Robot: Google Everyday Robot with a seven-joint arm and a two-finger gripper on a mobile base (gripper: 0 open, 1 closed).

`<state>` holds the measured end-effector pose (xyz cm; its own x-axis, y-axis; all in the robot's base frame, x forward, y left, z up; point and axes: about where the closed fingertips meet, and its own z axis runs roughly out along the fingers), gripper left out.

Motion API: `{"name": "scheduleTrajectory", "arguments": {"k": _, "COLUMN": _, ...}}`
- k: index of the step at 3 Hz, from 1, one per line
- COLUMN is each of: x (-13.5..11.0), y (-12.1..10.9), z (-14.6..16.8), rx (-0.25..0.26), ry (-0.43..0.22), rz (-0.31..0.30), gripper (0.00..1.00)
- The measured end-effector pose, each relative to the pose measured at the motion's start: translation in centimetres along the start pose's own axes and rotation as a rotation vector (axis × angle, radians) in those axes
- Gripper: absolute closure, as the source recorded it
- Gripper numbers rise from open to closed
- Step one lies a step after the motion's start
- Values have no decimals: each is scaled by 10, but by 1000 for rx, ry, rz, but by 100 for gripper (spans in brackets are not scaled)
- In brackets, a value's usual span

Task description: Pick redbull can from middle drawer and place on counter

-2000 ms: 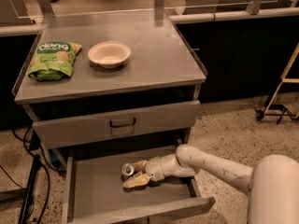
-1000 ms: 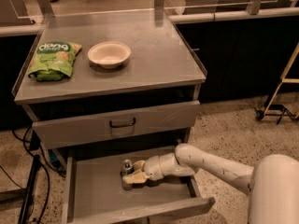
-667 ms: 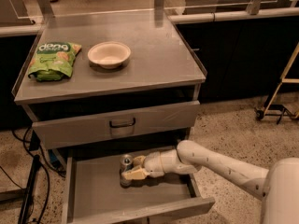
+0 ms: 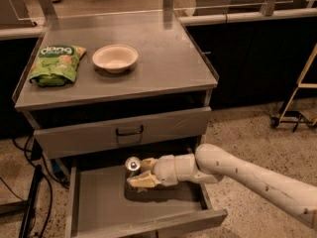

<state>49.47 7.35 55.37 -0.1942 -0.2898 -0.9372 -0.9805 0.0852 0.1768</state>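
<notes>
A white robot arm (image 4: 237,175) reaches from the right into the open middle drawer (image 4: 99,202), where its gripper (image 4: 134,175) is pinched around the redbull can (image 4: 132,163), whose shiny silver top faces the camera near the drawer's back. The can is held raised above the drawer's floor, just below the closed drawer with the black handle (image 4: 130,131). Above, on the counter (image 4: 163,58), a pale bowl (image 4: 115,57) stands beside a green snack bag (image 4: 54,63) at the left.
</notes>
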Motion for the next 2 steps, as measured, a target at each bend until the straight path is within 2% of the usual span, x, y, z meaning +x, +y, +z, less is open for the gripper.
{"name": "scheduleTrajectory", "arguments": {"k": 1, "x": -9, "y": 7, "z": -6, "rx": 6, "ry": 2, "rz": -16, "gripper": 100}}
{"name": "scheduleTrajectory", "arguments": {"k": 2, "x": -20, "y": 11, "z": -9, "rx": 11, "ry": 52, "rz": -13, "gripper": 100}}
